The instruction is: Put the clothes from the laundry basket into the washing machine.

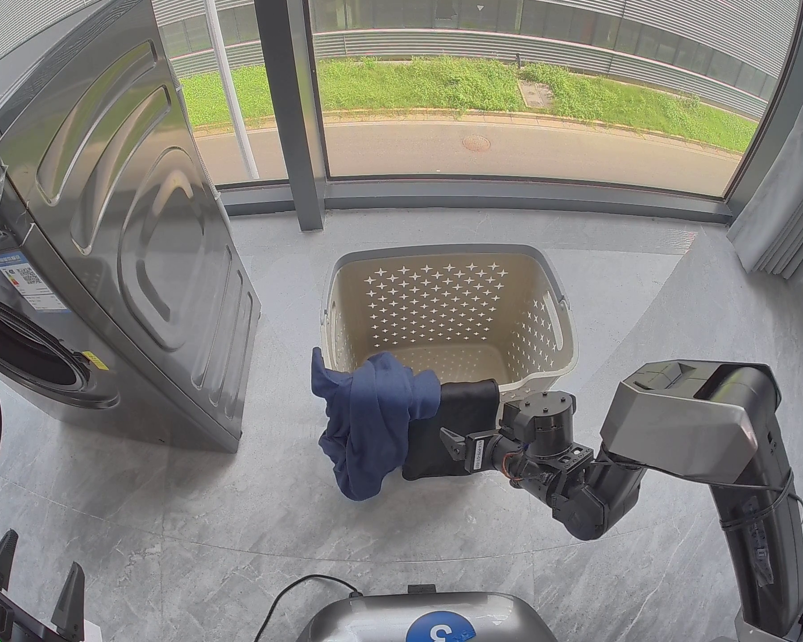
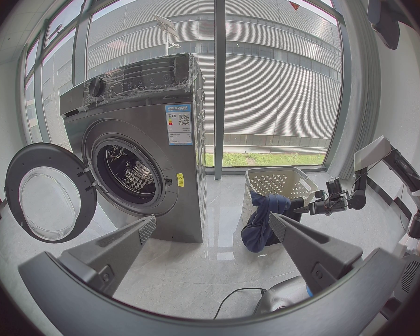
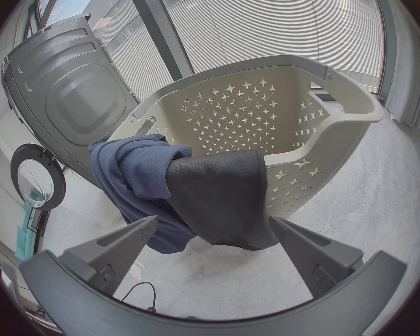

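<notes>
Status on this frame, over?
Both jaws open: right gripper facing black cloth, left gripper well above the floor. Black cloth and blue cloth hang over basket rim. Washer door open, nothing between.

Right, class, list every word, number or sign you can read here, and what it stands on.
Nothing reads clearly.
Blue-and-white label on the washing machine front: print too small.
Yellow sticker beside its door opening: too small.
Control panel markings: blurred.
Laundry basket and clothes: no text.

Grey stone floor, big windows w/ daylight, curtain rt side.
</notes>
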Controlling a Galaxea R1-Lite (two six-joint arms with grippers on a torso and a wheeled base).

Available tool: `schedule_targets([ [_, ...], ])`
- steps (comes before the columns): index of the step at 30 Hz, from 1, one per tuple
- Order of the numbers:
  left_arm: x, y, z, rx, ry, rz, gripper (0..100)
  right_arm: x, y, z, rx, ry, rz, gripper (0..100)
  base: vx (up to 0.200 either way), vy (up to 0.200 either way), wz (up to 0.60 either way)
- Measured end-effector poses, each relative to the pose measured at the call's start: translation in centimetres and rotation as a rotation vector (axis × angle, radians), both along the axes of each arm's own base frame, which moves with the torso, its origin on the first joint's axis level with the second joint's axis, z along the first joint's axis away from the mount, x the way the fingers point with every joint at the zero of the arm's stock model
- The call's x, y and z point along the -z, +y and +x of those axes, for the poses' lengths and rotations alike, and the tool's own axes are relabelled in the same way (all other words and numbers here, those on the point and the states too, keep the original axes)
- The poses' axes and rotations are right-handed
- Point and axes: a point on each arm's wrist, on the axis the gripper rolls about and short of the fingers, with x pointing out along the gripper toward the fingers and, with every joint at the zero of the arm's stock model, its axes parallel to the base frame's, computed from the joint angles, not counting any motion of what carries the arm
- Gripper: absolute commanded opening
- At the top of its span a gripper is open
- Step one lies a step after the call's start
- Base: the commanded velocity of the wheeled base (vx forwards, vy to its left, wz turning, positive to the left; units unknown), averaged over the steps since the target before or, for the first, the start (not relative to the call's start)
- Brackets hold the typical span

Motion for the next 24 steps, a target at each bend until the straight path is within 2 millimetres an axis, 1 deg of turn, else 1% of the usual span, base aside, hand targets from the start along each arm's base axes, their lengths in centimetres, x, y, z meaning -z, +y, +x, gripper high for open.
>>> schedule_targets([
  [5,0.0,0.0,0.0,0.000,0.000,0.000,100,0.5,0.4,1.2,0.005,-0.021,0.011,100,0.000,0.000,0.00],
  [6,0.0,0.0,0.0,0.000,0.000,0.000,100,0.6,0.5,1.4,0.005,-0.028,0.016,0,0.000,0.000,0.00],
  [16,0.0,0.0,0.0,0.000,0.000,-0.002,100,0.5,1.3,2.7,0.007,-0.105,0.063,0,0.000,0.000,0.00],
  [20,0.0,0.0,0.0,0.000,0.000,-0.003,100,0.5,1.2,2.7,0.009,-0.113,0.069,0,0.000,0.000,0.00],
  [24,0.0,0.0,0.0,0.000,0.000,-0.004,100,0.8,0.8,2.2,0.009,-0.097,0.059,0,0.000,0.000,0.00],
])
